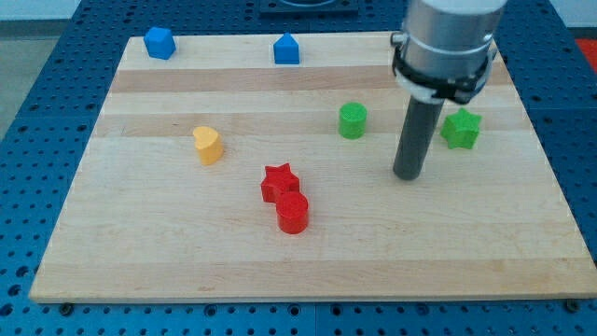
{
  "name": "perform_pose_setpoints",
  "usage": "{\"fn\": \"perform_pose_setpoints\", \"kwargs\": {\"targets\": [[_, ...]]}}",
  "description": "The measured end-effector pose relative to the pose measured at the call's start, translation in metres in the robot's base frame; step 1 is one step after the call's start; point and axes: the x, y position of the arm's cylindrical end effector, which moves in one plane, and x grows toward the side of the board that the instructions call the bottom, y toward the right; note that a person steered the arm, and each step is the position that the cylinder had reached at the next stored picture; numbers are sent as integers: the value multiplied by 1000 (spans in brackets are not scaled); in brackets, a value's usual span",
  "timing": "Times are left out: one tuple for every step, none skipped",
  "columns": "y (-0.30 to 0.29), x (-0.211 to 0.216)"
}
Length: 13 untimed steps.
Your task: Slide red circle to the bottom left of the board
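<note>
One red circle [292, 213] touches the red star [278, 181], my tip [407, 175] well right.

red circle [292, 213]: red
red star [279, 181]: red
yellow heart [208, 145]: yellow
green cylinder [353, 120]: green
green star [461, 129]: green
blue blocks [159, 43], [286, 49]: blue
board [149, 233]: pale striped wood
rod [416, 135]: dark grey

Seven blocks sit on the board [140, 261]. Two are red: a star [279, 181] and a circle [292, 213]. Two are green: a circle [353, 120] and a star [461, 129]. Two are blue [159, 43] [286, 49], their shapes hard to tell, perhaps a cube and a pentagon. One is a yellow heart [208, 145].
</note>
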Motion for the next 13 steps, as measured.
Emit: {"fn": "perform_pose_setpoints", "kwargs": {"targets": [[-7,27],[-21,31],[-52,31],[-79,37],[-97,46],[-112,49],[-120,49],[-136,49],[-151,49],[-171,49],[-193,49],[-215,49],[-239,49]]}}
